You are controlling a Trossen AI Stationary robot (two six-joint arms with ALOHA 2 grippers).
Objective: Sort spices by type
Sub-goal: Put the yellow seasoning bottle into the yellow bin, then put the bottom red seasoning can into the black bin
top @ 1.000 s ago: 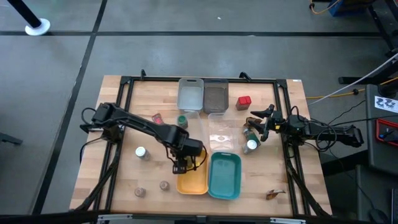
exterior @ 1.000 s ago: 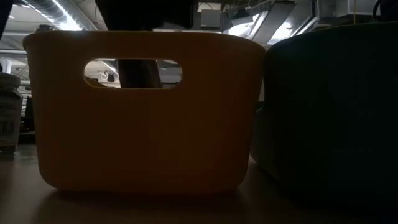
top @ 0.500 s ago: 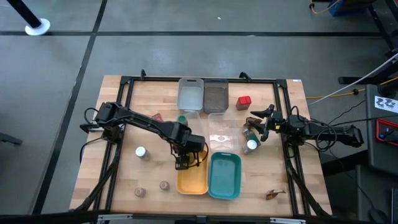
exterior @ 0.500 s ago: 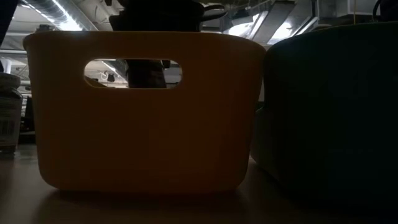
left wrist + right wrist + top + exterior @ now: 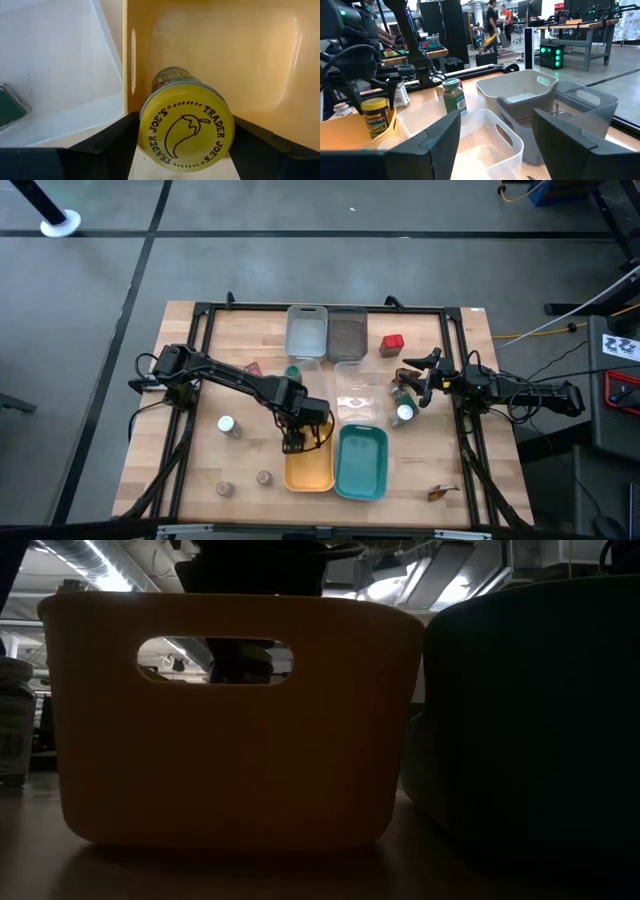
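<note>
Yellow-lidded jar (image 5: 186,125) sits between the left gripper's (image 5: 293,442) fingers at the far end of the yellow tray (image 5: 312,473); fingers spread, no gaps showing either side of the lid.

Count from the high view:
- Trays: 6. Yellow and teal tray (image 5: 362,462) side by side near the front edge, two clear trays (image 5: 352,395) behind them, light grey tray (image 5: 306,332) and dark grey tray (image 5: 347,333) at the back.
- Spices loose on the table: white-lidded jar (image 5: 226,424) left of the yellow tray, two small brown jars (image 5: 264,478) near the front left, red box (image 5: 391,342) at the back right, one small reddish item (image 5: 253,368) I can't identify. Green-lidded jar is inside the left clear tray.
- Right gripper (image 5: 408,392) parked over the right side, fingers apart, two jars (image 5: 404,411) beneath it.

Surface: pale wooden table (image 5: 225,340) inside a black frame. Room: grey floor; right wrist view shows workbenches, racks and people (image 5: 493,20) standing far off.
</note>
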